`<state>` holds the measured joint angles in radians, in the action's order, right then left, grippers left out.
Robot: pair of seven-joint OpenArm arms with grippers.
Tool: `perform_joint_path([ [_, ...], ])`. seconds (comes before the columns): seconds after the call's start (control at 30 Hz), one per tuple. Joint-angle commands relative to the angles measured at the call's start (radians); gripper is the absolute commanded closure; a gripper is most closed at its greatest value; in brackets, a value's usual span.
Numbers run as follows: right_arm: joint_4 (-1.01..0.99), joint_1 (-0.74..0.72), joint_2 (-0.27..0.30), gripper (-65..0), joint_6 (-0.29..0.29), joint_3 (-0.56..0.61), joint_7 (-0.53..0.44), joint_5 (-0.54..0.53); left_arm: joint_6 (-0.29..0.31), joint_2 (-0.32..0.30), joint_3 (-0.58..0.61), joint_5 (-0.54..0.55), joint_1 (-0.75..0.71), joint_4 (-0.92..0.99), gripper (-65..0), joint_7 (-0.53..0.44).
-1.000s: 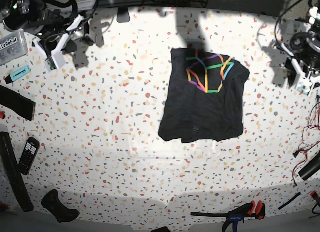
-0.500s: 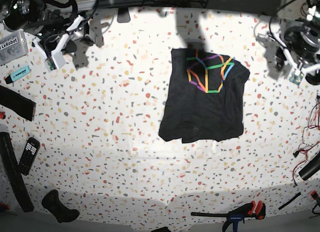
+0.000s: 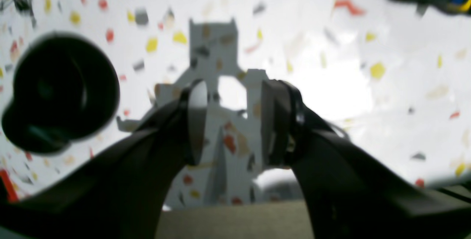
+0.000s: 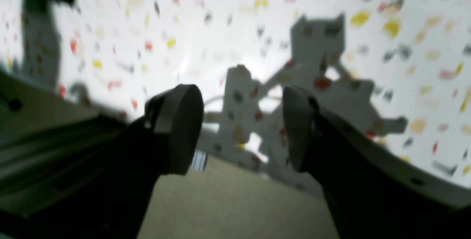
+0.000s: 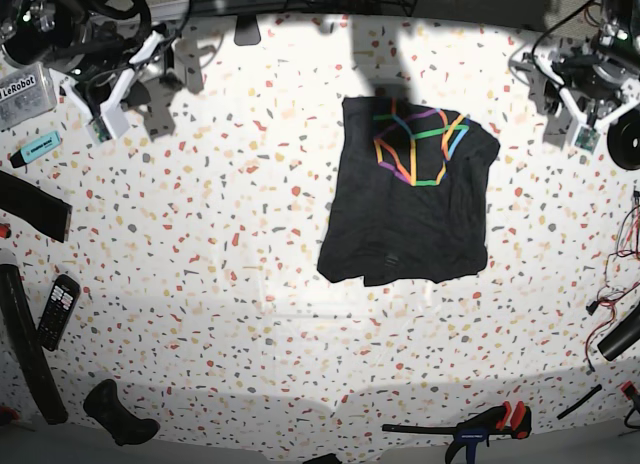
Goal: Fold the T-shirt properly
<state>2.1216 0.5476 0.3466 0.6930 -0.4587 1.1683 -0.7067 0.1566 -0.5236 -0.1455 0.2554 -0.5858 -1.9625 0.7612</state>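
T-shirt point(image 5: 410, 199) mid-table, partly folded, coloured lines showing near top. Looks between folds; next move likely calls for drawing both arms back, leaving shirt as it lies. Left gripper point(image 3: 233, 121) and right gripper point(image 4: 243, 128) both parted, empty, well away from shirt. Layers underneath hidden; left wrist view catches only shirt's edge, blurred.

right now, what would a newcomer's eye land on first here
Probably the black T-shirt near the middle of the speckled table, with multicoloured lines near its top edge in the base view. Next, perhaps, the two end effectors, one high on that view's left, the other high on its right, both away from the shirt.
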Motion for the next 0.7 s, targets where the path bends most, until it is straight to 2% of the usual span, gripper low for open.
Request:
perform_joint_path([
  [0.0,0.018,0.028,0.011,-37.0,0.005,-0.013,-0.011,-0.012,0.001,-0.014,-0.019,-0.005,-0.038,-0.021,-23.2,-0.024],
  [0.13,0.018,0.137,0.011,-37.0,0.005,-0.029,-0.011,-0.012,0.001,-0.014,-0.096,-0.041,-0.148,-0.045,-23.2,-0.048],
  [0.23,0.018,0.209,0.011,-37.0,0.005,-0.033,-0.011,-0.011,0.006,-0.013,-0.179,-0.006,-0.210,-0.050,-23.2,-0.040],
  [0.3,0.018,0.257,0.011,-37.0,0.005,-0.033,-0.011,-0.011,0.055,-0.010,-0.231,0.043,-0.254,-0.050,-23.2,-0.037],
  [0.43,0.017,0.349,0.011,-37.0,0.005,-0.033,-0.011,-0.008,0.228,0.010,-0.294,0.154,-0.336,-0.050,-21.7,-0.036],
  [0.5,0.016,0.391,0.011,-37.0,0.005,-0.033,-0.013,-0.008,0.292,0.014,-0.297,0.212,-0.374,-0.048,-21.6,-0.026],
  [0.57,0.013,0.427,0.011,-37.0,0.005,-0.033,-0.013,0.000,0.324,0.014,-0.297,0.236,-0.411,-0.046,-21.6,-0.027],
  [0.67,-0.005,0.475,0.011,-37.0,0.005,-0.033,-0.047,0.004,0.324,0.014,-0.297,0.236,-0.457,-0.043,-21.6,-0.032],
])
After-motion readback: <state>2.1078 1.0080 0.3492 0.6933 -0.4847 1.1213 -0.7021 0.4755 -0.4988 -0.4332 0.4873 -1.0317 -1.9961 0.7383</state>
